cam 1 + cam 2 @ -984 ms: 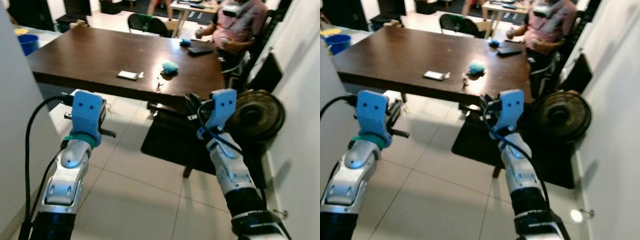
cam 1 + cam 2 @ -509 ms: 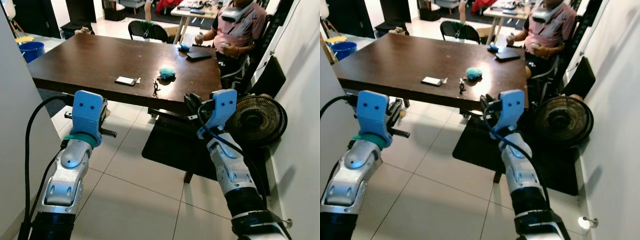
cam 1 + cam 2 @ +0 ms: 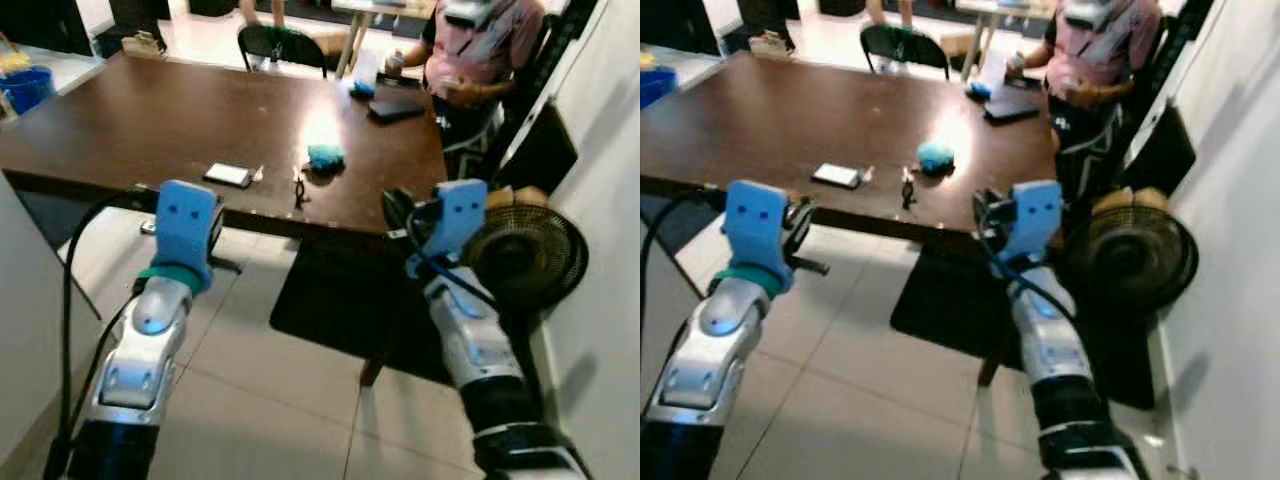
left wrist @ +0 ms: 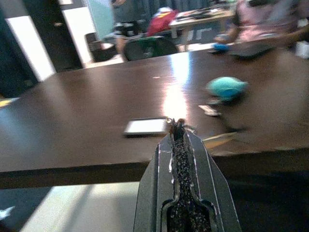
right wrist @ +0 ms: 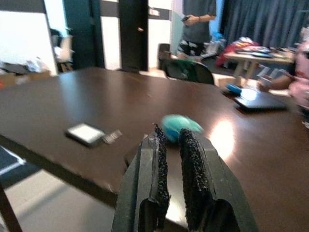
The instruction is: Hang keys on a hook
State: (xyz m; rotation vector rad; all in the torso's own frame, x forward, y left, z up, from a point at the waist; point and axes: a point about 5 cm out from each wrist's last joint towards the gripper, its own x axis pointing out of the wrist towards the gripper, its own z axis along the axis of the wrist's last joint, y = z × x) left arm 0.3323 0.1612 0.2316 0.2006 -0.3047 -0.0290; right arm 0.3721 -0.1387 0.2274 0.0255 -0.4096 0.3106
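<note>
A small dark bunch of keys [image 3: 300,190] lies near the front edge of the dark wooden table [image 3: 120,120], between a phone and a teal object. Both arms are raised in front of the table edge, above its top. My left gripper [image 4: 177,124] is shut with nothing in it and points at the table's front edge near the phone [image 4: 145,126]. My right gripper [image 5: 170,133] has a narrow gap between its fingers, holds nothing, and points over the table toward the teal object [image 5: 181,126].
A phone [image 3: 228,175] and a teal object [image 3: 324,155] flank the keys. A person [image 3: 470,50] sits at the far right corner by a dark tablet [image 3: 398,105]. A floor fan [image 3: 530,260] stands at the right wall. A black mat [image 3: 330,300] lies under the table.
The camera has shifted, so the table now reaches farther left and sits nearer, with slight blur. Both arms keep the same raised pose.
</note>
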